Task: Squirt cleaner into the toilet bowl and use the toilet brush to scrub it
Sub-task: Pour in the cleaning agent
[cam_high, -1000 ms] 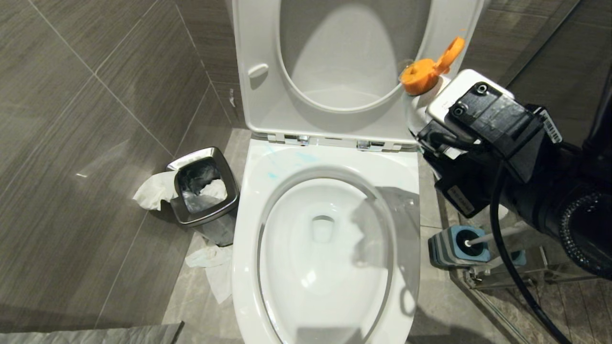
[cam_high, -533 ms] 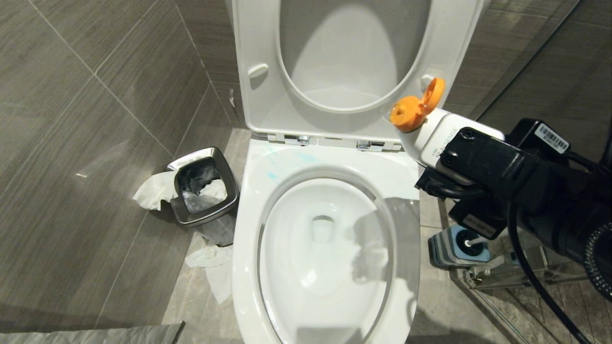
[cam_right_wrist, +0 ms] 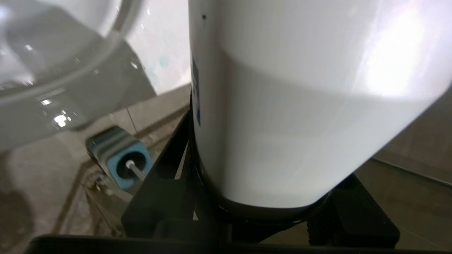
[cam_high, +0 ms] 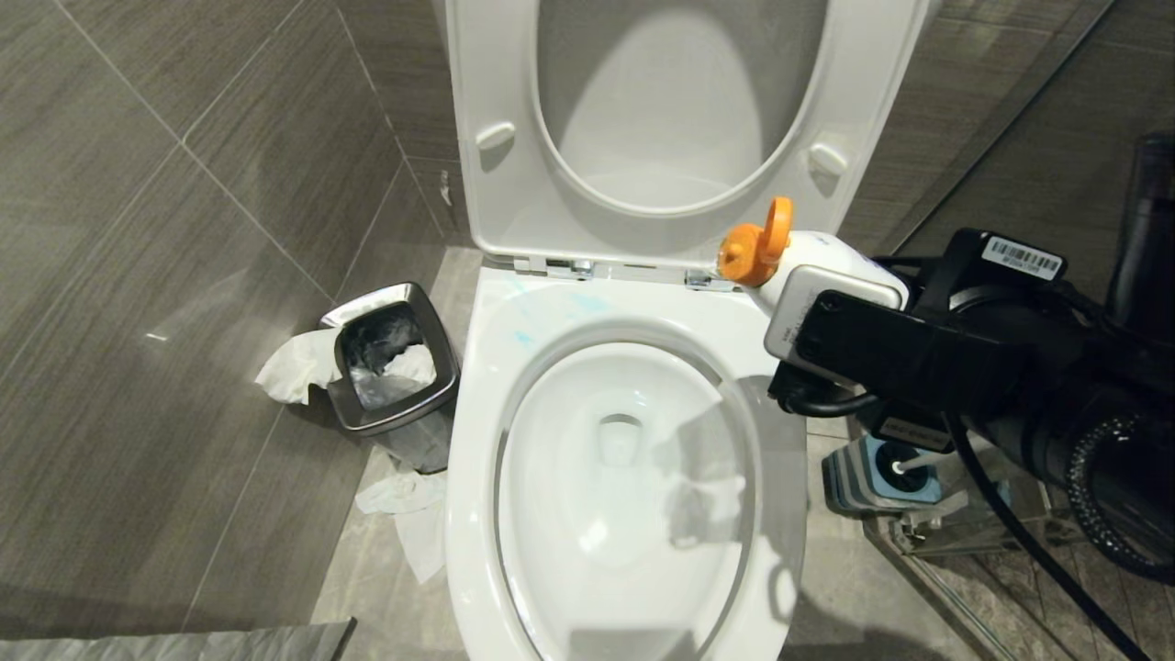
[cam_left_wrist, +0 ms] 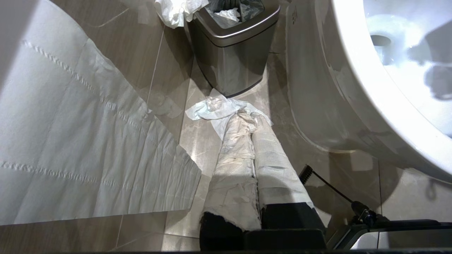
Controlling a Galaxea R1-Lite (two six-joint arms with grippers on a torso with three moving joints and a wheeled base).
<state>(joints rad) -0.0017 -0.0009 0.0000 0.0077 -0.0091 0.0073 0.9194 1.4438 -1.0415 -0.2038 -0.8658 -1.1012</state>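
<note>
Toilet bowl (cam_high: 477, 441) centre frame, seat and lid (cam_high: 496, 83) tipped up against the wall, basin open. Faint turquoise cleaner smears (cam_high: 525, 336) on the rear-left rim, near the chrome hinges (cam_high: 580, 268).

Right arm in from the right at rim height. Right gripper (cam_right_wrist: 261, 176) clamped round a white bottle (cam_right_wrist: 303, 106), about half spread (fingers mostly hidden behind the bottle body). Bottle tipped roughly level, pointing left, orange flip cap (cam_high: 755, 250) open, nozzle over the rear-right corner of the rim, just above and right of the right hinge. Nothing visibly squirting.

Steel bin (cam_high: 395, 367) on the floor left of the bowl, black liner and crumpled paper inside. Loose tissue (cam_high: 404, 514) on the tiles beside and in front of it.

Toilet brush (cam_high: 909, 463) parked in its blue-and-grey holder (cam_high: 858, 477) on the floor right of the bowl, under the right arm, white handle sticking out of the dark hole, untouched.

Left gripper (cam_left_wrist: 256, 190) low over the floor by the bowl's left side, fingers pressed together, wrapped in white tissue, idle.
</note>
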